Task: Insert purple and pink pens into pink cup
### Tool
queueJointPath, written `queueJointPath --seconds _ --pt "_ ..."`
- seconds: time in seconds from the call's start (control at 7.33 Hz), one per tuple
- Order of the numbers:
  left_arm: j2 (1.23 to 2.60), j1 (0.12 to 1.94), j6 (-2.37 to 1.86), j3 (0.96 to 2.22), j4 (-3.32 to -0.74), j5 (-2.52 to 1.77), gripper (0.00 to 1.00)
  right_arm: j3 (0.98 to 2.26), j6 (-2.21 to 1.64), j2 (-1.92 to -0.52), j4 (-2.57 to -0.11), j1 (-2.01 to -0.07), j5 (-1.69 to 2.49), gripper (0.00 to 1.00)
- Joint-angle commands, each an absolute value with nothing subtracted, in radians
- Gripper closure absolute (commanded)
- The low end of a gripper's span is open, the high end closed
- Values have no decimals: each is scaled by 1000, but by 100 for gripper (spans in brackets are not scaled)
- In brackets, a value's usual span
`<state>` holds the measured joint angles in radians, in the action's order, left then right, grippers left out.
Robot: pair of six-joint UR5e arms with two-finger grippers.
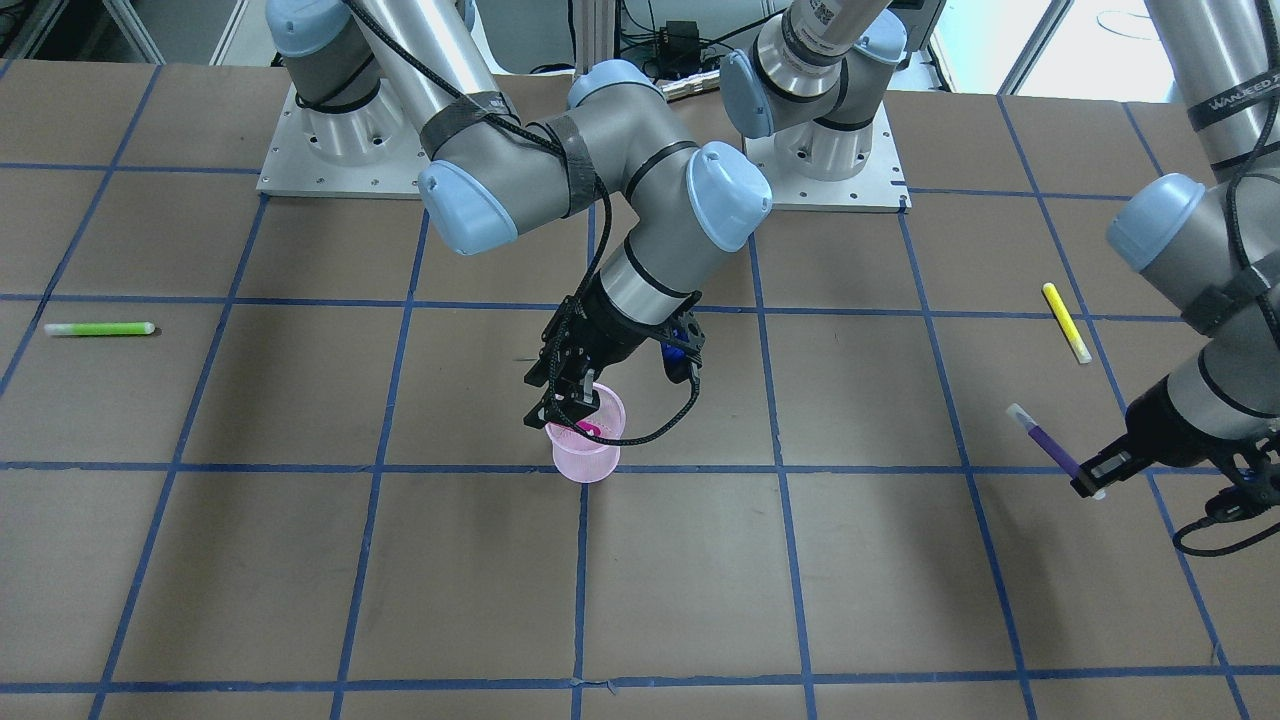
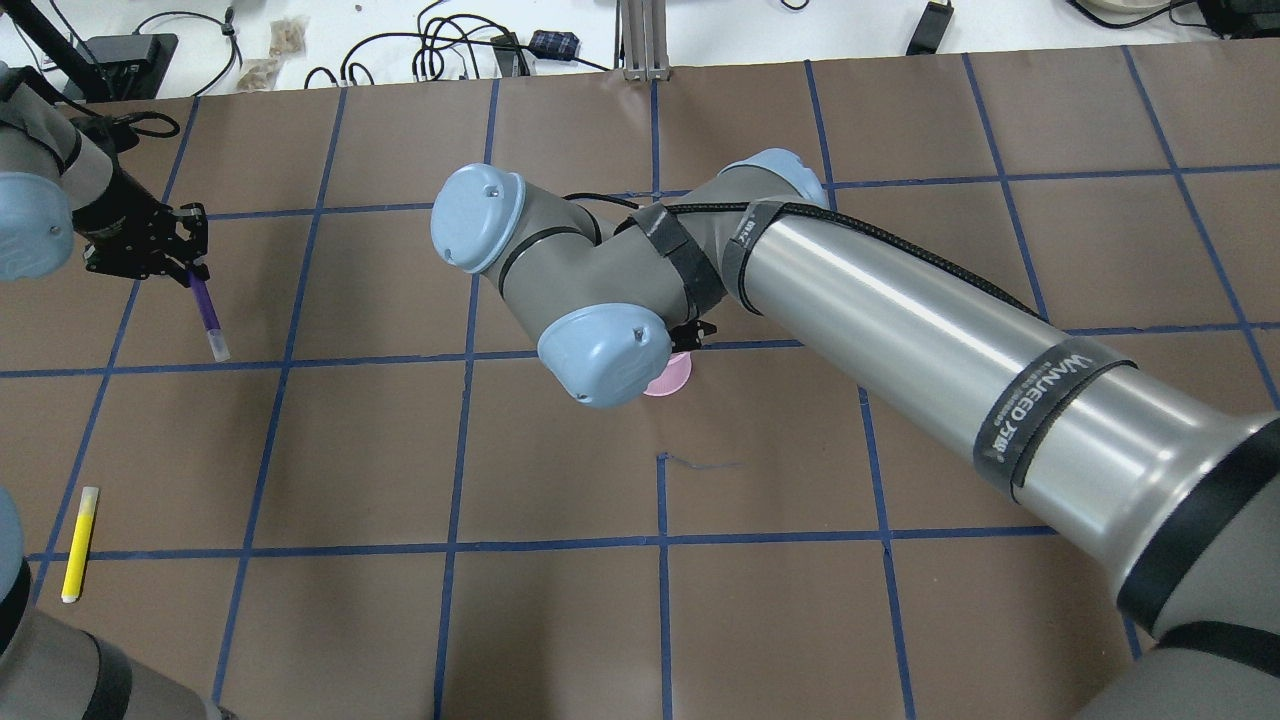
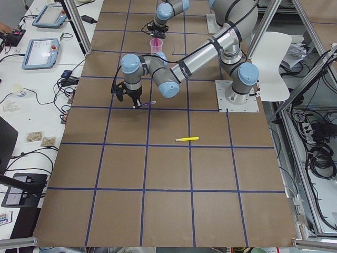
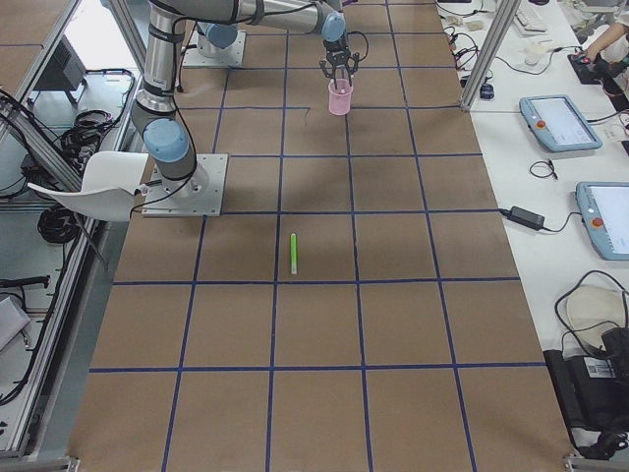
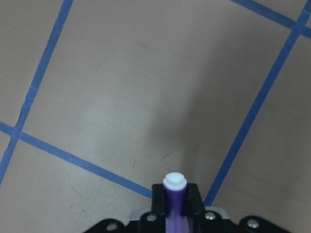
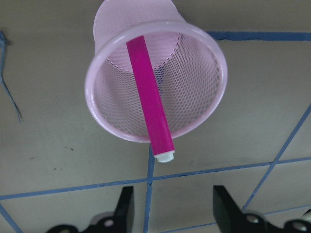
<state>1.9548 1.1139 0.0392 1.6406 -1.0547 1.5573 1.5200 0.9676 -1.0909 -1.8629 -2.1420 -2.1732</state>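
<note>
Near the left edge of the bench, the left gripper (image 2: 190, 268) is pinching a thin purple pen (image 2: 207, 312) by one end. The purple pen is long and straight. Its white cap end points back to the robot's side of the bench, and I think it slants down a bit. A thin yellow pen (image 2: 80, 543) lies flat near the same edge, closer to the robot.

In the middle of the bench stands the round pink mesh cup (image 6: 194, 92). A long pink pen (image 6: 149, 104) is in it. It leans, with one end down at the bottom and its white tip poking out over the rim. The right gripper (image 6: 176, 206) hangs just above the cup, with its two fingers spread wide and nothing in them.

Near the right edge lies a thin green pen (image 1: 100, 328).

What could go wrong? The purple pen has a long way to go. The right arm is over the cup, so the two arms may bump. The purple pen could hit the rim or the leaning pink pen, and the light cup could tip over
</note>
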Motion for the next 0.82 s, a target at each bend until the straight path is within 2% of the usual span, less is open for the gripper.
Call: queueJointPath --seconds 0.0,0.27,0.68 --pt "1928 1210 23 1635 -1011 1555 100 1517 966 -1156 -1868 -2097 -2168 34" --pt "1902 1277 8 1635 -951 1557 100 1517 969 -1273 -1861 -1935 -2064 32" --pt "1843 1454 -179 1643 -913 1610 100 1531 965 -1448 -1780 -1728 -1828 20"
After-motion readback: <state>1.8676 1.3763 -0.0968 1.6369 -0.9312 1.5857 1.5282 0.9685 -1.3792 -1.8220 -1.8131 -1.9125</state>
